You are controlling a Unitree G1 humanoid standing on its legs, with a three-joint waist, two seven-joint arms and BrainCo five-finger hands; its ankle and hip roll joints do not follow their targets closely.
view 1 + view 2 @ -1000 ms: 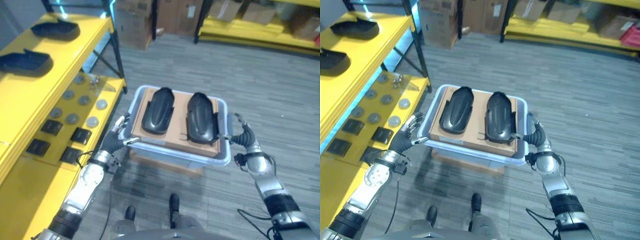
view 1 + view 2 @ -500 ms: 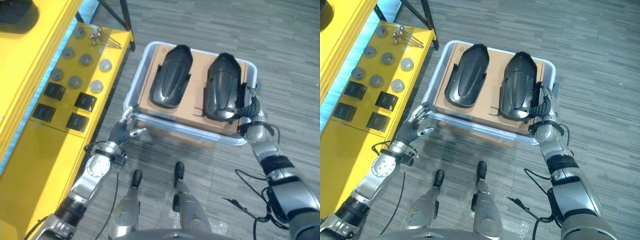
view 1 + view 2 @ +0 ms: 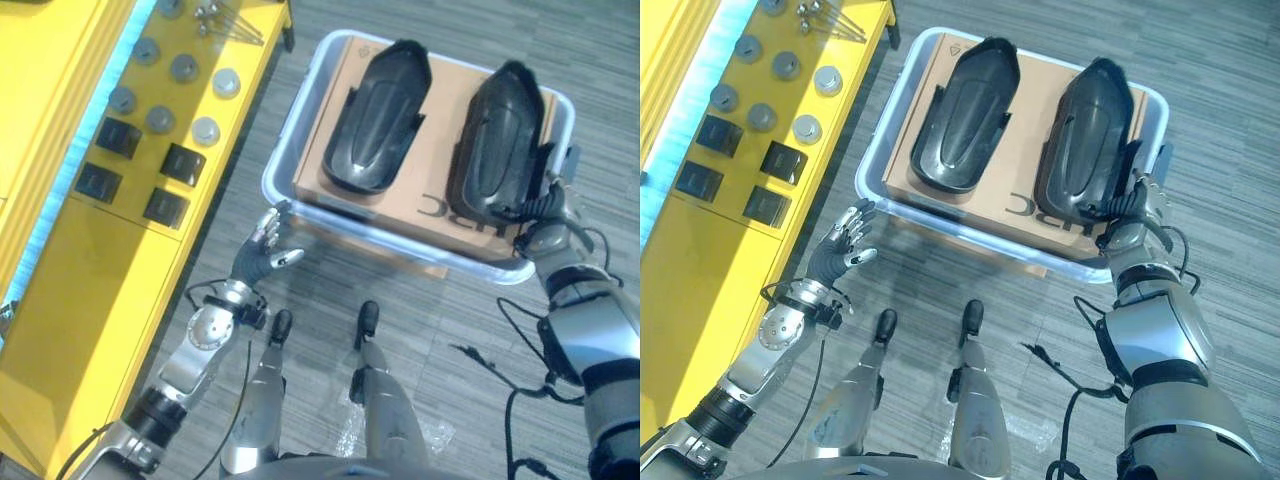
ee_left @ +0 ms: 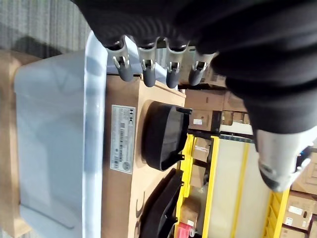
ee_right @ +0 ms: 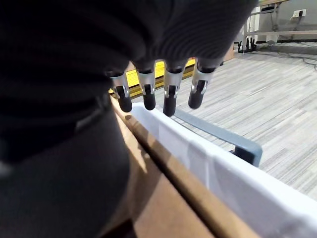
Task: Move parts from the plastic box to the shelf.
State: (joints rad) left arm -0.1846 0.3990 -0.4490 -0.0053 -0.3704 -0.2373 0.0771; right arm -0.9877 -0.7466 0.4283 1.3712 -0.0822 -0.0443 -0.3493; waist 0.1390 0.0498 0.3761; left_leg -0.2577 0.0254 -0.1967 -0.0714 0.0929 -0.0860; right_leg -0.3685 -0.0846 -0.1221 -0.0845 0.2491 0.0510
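Note:
The pale plastic box [image 3: 288, 165] stands on a brown carton ahead of me, with a brown cardboard carton inside it. Two black moulded parts lie on the inner carton, one on the left [image 3: 375, 130] and one on the right [image 3: 500, 140]. My left hand [image 3: 258, 258] hangs open below the box's near left corner, clear of the rim [image 4: 94, 124]. My right hand [image 3: 1130, 215] is open at the near right corner, its fingers [image 5: 171, 94] over the rim [image 5: 198, 153] beside the right part. The yellow shelf [image 3: 60, 300] runs along the left.
On the shelf's low board lie black square blocks [image 3: 165, 185], several grey discs [image 3: 205, 130] and some bolts [image 3: 215, 15]. A brown carton [image 3: 400, 255] shows under the box's near side. Grey plank floor lies right of the box.
The camera has tipped down and closed in on the box. My left hand has come off the box's left rim and now hangs apart from it. The right hand stays at the right rim.

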